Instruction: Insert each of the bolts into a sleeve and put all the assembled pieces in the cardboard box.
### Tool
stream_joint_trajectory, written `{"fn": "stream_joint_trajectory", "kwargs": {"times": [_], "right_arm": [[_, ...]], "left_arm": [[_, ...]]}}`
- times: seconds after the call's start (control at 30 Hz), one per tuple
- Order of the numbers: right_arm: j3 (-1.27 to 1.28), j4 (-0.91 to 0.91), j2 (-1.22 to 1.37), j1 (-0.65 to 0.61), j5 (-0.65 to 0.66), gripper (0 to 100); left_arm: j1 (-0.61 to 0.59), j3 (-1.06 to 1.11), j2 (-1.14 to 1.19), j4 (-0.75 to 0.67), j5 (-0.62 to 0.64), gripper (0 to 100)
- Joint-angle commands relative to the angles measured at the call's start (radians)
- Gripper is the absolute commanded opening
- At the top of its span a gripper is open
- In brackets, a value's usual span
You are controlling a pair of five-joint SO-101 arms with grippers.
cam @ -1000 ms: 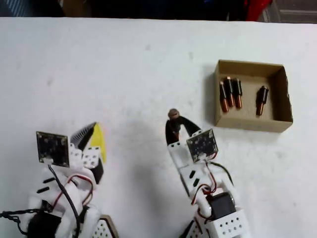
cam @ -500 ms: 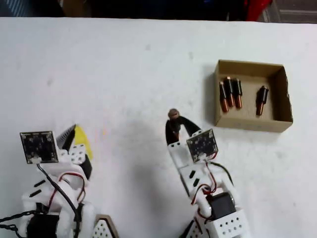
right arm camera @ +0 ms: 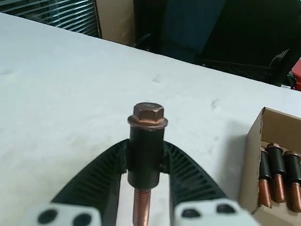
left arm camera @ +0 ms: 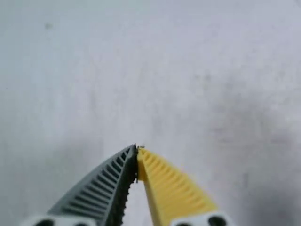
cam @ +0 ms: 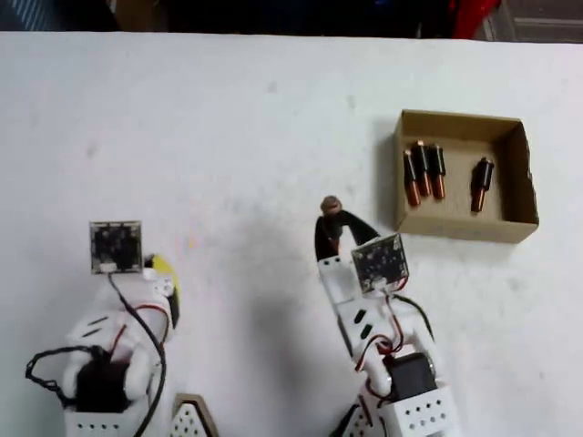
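Observation:
My right gripper (right arm camera: 145, 162) is shut on a black sleeve with a copper bolt through it (right arm camera: 146, 141); the hex head points away from the wrist. In the high view this assembled piece (cam: 330, 211) sits in the right gripper (cam: 332, 232), left of the cardboard box (cam: 463, 229). Several assembled pieces (cam: 424, 173) lie inside the box, and some show at the box's corner (right arm camera: 277, 181) in the right wrist view. My left gripper (left arm camera: 137, 150), grey and yellow, is shut with nothing in it over bare table, at the near left (cam: 157, 271) in the high view.
The white table (cam: 228, 137) stretches wide between and beyond the arms. Its far edge (cam: 273, 35) borders a dark room. A small tan object (cam: 187, 414) lies at the near edge by the left arm's base.
The left arm has drawn back toward its base and swung, its gripper now tucked under the wrist camera. The right gripper has shifted slightly right and forward with the assembled piece.

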Motion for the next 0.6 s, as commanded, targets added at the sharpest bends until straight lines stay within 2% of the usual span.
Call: {"fn": "stream_joint_trajectory", "kwargs": {"times": [0.0, 0.17, 0.37, 0.47, 0.57], "right_arm": [[0.006, -0.002, -0.008, 0.012, -0.002, 1.7], [0.006, -0.002, -0.008, 0.012, -0.002, 1.7], [0.006, -0.002, -0.008, 0.012, -0.002, 1.7], [0.006, -0.002, -0.008, 0.012, -0.002, 1.7], [0.006, -0.002, -0.008, 0.012, -0.002, 1.7]], "left_arm": [[-0.001, 0.031, -0.007, 0.0, -0.012, 3], [-0.004, 0.11, -0.007, 0.003, -0.104, 2], [-0.001, 0.16, -0.007, 0.005, -0.112, 2], [-0.001, 0.163, -0.007, 0.034, -0.176, 2], [-0.001, 0.163, -0.007, 0.057, -0.19, 2]]}}
